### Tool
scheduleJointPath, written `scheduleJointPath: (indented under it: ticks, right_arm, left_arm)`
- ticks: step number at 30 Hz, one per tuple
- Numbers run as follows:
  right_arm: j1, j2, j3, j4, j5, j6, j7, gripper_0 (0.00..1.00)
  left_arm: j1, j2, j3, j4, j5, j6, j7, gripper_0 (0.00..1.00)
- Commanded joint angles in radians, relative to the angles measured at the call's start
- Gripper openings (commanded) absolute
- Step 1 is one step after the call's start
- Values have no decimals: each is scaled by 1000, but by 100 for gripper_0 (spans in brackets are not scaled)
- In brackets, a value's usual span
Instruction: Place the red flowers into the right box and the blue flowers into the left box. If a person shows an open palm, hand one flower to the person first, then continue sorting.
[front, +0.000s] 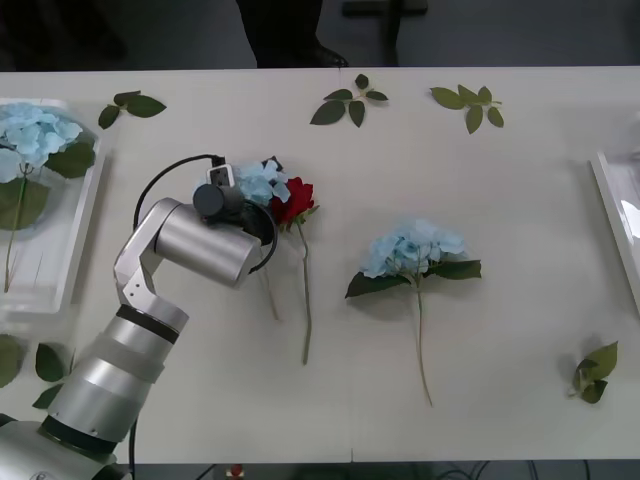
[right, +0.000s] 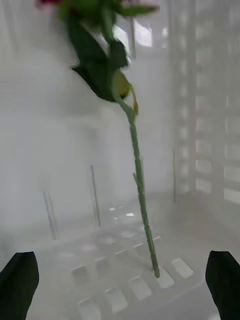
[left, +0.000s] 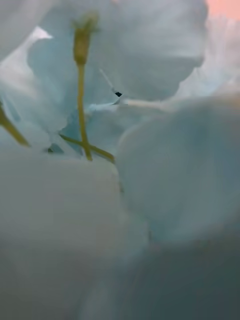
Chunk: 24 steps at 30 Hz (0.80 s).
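A white table (front: 520, 400) is seen from above. The left arm (front: 190, 250) is reached in from seven o'clock, its wrist set over a blue flower (front: 258, 182) just left of centre; the fingers are hidden. A red rose (front: 294, 203) is laid touching that flower at its three o'clock side, stem toward six. A second blue flower (front: 410, 248) is laid right of centre, well apart. The left box (front: 80, 240) at nine o'clock is occupied by a blue flower (front: 30, 132). The right box (front: 612, 215) is cut off at three o'clock. Loose leaf sprigs (front: 348, 104) are scattered toward twelve.
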<state>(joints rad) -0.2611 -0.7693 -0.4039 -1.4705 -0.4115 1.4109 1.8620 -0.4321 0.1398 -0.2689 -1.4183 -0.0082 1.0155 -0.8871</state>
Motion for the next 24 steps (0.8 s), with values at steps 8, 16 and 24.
scheduleJointPath:
  ticks: [8,16,24]
  right_arm:
    - [-20,105,-18,-370,-342,290,32,97]
    - [0,223,111,-488,-418,338,-133,97]
    - [82,235,338,-553,-329,184,-291,97]
  left_arm:
    - [15,86,11,-159,120,49,-47,0]
    - [93,192,139,-531,333,331,-227,0]
    - [116,201,307,-702,623,339,-437,0]
